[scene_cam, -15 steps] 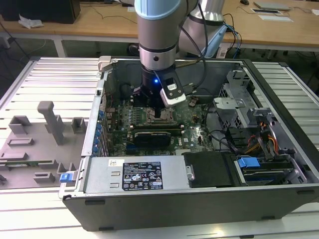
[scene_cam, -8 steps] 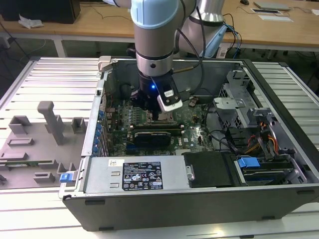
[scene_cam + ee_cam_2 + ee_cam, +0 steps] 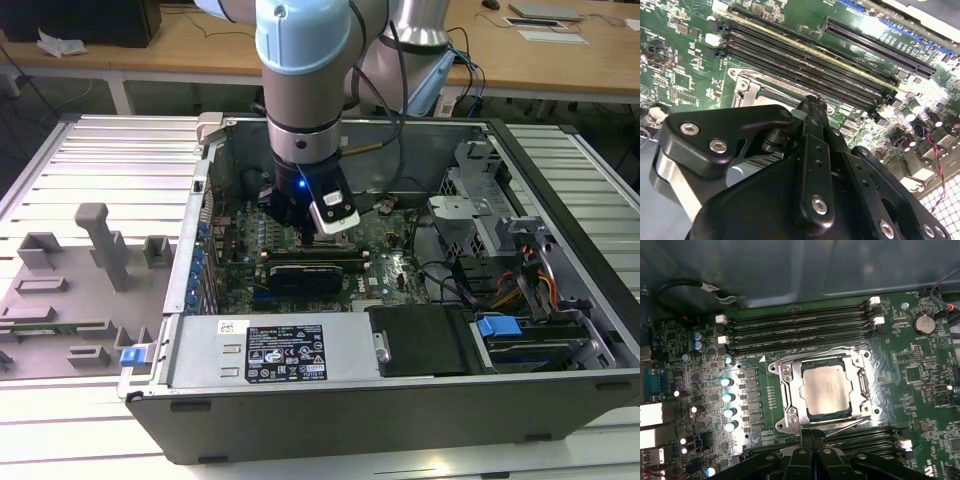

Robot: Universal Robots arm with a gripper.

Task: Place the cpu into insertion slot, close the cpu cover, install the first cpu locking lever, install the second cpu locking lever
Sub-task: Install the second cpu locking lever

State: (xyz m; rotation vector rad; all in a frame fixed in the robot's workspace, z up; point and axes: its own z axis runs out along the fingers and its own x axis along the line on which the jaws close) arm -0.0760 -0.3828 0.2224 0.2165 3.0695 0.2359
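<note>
In the first wrist view the cpu [image 3: 825,388] lies flat in the insertion slot [image 3: 790,416] of the green motherboard, its silvery top showing through the window of the cpu cover [image 3: 859,385]. The cover lies down over it. A thin wire locking lever [image 3: 810,353] runs along the socket side facing the memory slots, and another lever [image 3: 850,422] runs along the opposite side. My gripper [image 3: 812,437] is shut, fingertips together just past that second lever. In the second wrist view the gripper [image 3: 812,104] hangs over the socket frame [image 3: 746,88]. The exterior view shows the gripper [image 3: 300,237] low inside the computer case.
Long black memory slots [image 3: 800,327] flank the socket on two sides. A row of capacitors [image 3: 727,397] stands beside it. The case walls [image 3: 330,375], a black module [image 3: 305,270] and cable bundles [image 3: 520,280] crowd the arm. A grey fixture tray [image 3: 90,270] lies at the exterior view's left.
</note>
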